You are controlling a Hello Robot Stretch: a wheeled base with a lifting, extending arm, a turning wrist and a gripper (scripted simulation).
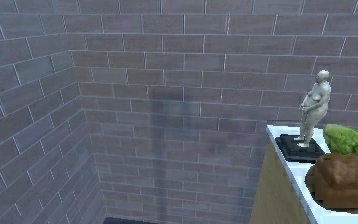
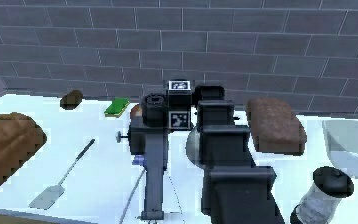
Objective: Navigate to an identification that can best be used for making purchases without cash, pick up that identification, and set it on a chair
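In the arm side view the dark arm (image 2: 230,165) reaches out over a white countertop (image 2: 97,150). Its two white marked squares (image 2: 177,103) stand at the far end, and the gripper (image 2: 139,135) lies just left of them, low over the counter. A small bluish bit (image 2: 140,158) sits right at the gripper, so I cannot tell whether it holds anything. A small flat green thing (image 2: 115,106) lies on the counter farther out, to the gripper's left, with a small brown lump (image 2: 72,98) beyond it.
On the counter lie a spatula (image 2: 67,180), a brown loaf (image 2: 12,145) at left, another loaf (image 2: 275,125) right of the arm and a dark-lidded jar (image 2: 327,195). Brick walls close both views. In the forward view the counter end (image 1: 277,180) carries a statue (image 1: 312,108), greens (image 1: 349,138) and a loaf (image 1: 342,180).
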